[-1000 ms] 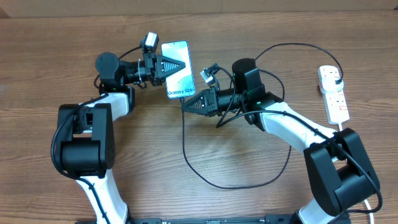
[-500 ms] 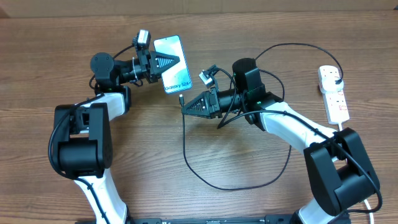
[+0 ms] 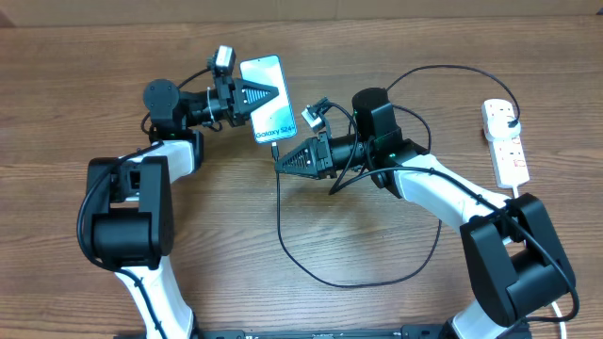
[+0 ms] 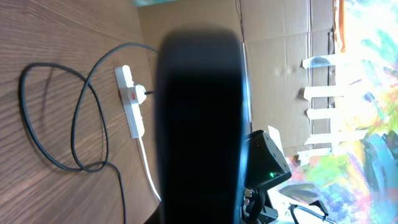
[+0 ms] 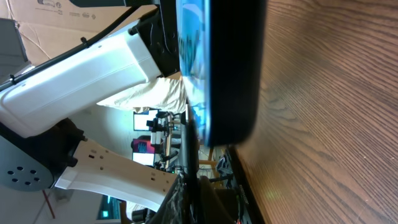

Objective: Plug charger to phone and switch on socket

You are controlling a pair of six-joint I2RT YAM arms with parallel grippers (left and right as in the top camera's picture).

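The phone (image 3: 267, 101) hung above the worktop (image 3: 377, 301), clamped at its side in the left pincer (image 3: 256, 95), screen up, its long axis running away from the robot and tilted a little. Its near short end, the one by the small text, pointed down toward the right pincer (image 3: 280, 160). That pincer was closed on the charger (image 3: 283, 226) just behind its tip, which sat just beside that near end, slightly toward the robot and in line with its middle. Whether the tip had entered the port I couldn't tell; the right wrist view showed only the phone's dark end looming close. So the right arm, the nearer one, would likely need to push along the phone's long axis. The socket (image 3: 505, 141) lay well apart, far right, with a plug already in it.
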